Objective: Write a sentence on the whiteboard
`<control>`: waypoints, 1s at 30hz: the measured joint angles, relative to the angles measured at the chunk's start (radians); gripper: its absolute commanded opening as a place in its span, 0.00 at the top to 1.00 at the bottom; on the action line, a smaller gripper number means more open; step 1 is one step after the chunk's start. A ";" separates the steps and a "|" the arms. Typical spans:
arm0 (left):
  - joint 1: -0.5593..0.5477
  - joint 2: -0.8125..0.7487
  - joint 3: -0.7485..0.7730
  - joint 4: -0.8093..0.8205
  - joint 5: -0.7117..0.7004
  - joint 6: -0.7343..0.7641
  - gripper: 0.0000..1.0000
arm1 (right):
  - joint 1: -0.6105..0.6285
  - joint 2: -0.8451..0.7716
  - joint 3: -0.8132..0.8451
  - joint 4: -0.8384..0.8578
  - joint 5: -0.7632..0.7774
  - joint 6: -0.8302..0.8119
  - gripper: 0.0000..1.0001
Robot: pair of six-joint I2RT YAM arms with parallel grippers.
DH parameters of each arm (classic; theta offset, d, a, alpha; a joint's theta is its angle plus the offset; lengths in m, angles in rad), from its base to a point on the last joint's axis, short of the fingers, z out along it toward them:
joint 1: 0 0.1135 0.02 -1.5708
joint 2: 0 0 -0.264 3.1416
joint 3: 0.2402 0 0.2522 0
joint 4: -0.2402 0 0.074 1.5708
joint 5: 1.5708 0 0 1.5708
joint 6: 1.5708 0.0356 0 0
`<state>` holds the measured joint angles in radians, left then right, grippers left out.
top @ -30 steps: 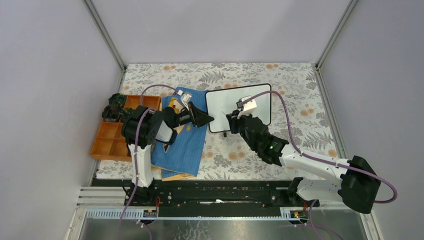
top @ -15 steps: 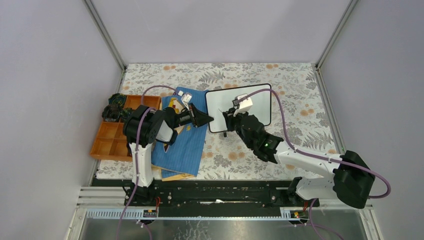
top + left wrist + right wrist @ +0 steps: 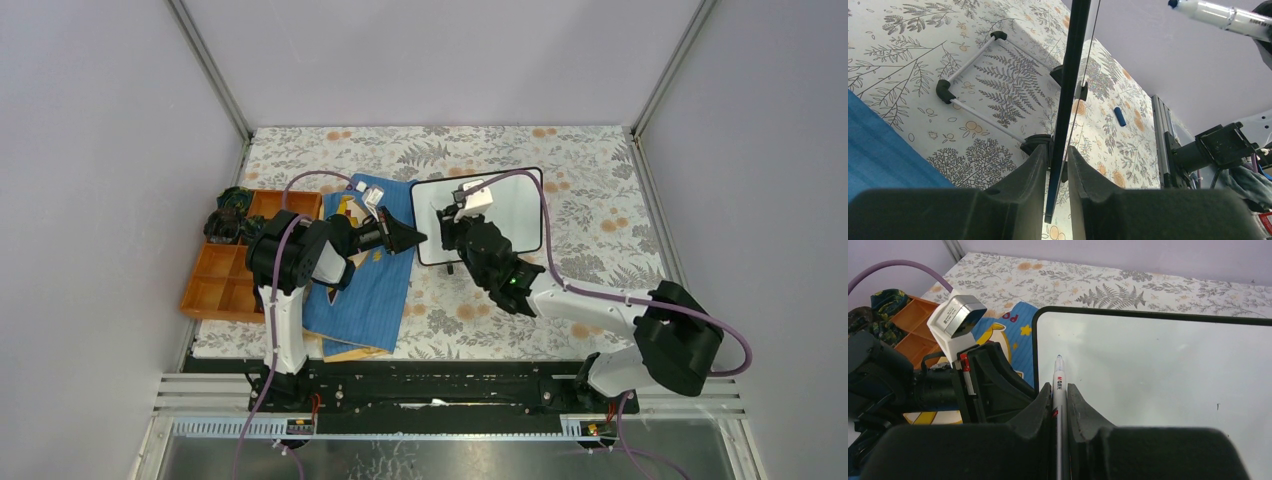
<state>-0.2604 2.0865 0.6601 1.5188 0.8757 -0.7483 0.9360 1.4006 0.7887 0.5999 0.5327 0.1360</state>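
The whiteboard [image 3: 520, 205] stands propped on its wire stand [image 3: 943, 91] near the middle of the counter [image 3: 600, 160]. Its long axis runs left to right and its face tilts up toward the arms. The left jaws are clamped on its left edge. In the left wrist view the black frame [image 3: 1068, 100] is seen edge-on between the two fingers [image 3: 1018, 185]. In the right wrist view the face shows plain white.

The right jaws are closed on the barrel of a marker [image 3: 1058, 385]. Its long axis runs straight out from the jaws toward the board, blue tip leading. The tip is aimed at the upper left part of the face, just inside the frame. From the left wrist a gap shows between the tip and the board.

A small blue cap [image 3: 1119, 116] lies on the counter on the face side of the board.

Left of the board a blue cloth book [image 3: 370, 290] lies flat beneath the left arm. Beside it sits an orange tray [image 3: 215, 290] divided into compartments. Dark green and black items [image 3: 225, 218] are bunched at its far left corner, too small to identify.
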 measured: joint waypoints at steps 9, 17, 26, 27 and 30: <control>0.000 0.000 0.000 0.000 0.000 0.000 0.75 | 0.000 0.044 0.025 0.034 0.008 -0.013 1.00; -0.001 0.000 0.000 0.000 0.001 0.001 0.78 | -0.004 0.075 0.058 0.039 0.008 -0.008 1.00; -0.002 0.000 0.001 0.001 0.008 0.004 0.83 | -0.040 0.100 0.067 0.034 0.005 0.026 1.00; -0.002 0.000 0.002 0.001 0.009 0.006 0.84 | -0.044 0.103 0.067 0.034 0.005 0.030 1.00; -0.003 0.000 0.002 0.002 0.011 0.007 0.85 | -0.053 0.109 0.067 0.033 0.001 0.041 1.00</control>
<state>-0.2630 2.0865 0.6624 1.5204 0.8871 -0.7414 0.8833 1.5101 0.8555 0.6327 0.5339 0.1772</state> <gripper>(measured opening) 0.175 0.162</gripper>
